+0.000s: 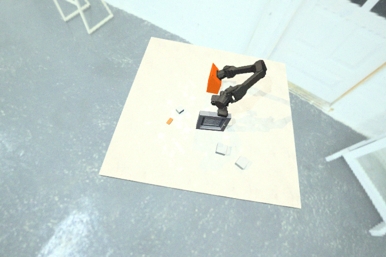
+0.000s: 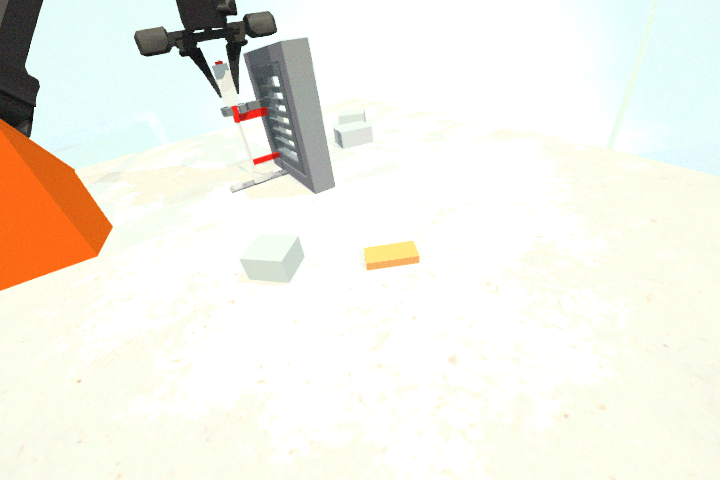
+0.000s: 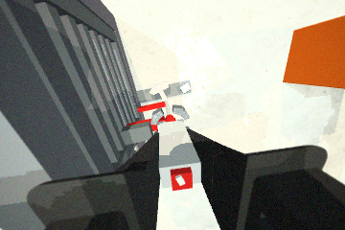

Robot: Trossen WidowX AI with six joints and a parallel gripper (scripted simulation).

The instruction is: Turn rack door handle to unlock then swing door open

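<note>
Gripper [image 2: 229,95] [image 3: 172,135] clamped on the white-and-red upright handle [image 2: 225,84] [image 3: 179,155]; grey slatted rack door [image 2: 284,124] [image 3: 67,72] apparently shut; turning, swinging open and release seemingly remain.

the pincer [image 1: 222,113] [image 2: 230,95] [image 3: 172,135] points downward, its fingers clamped in a grip.
</note>
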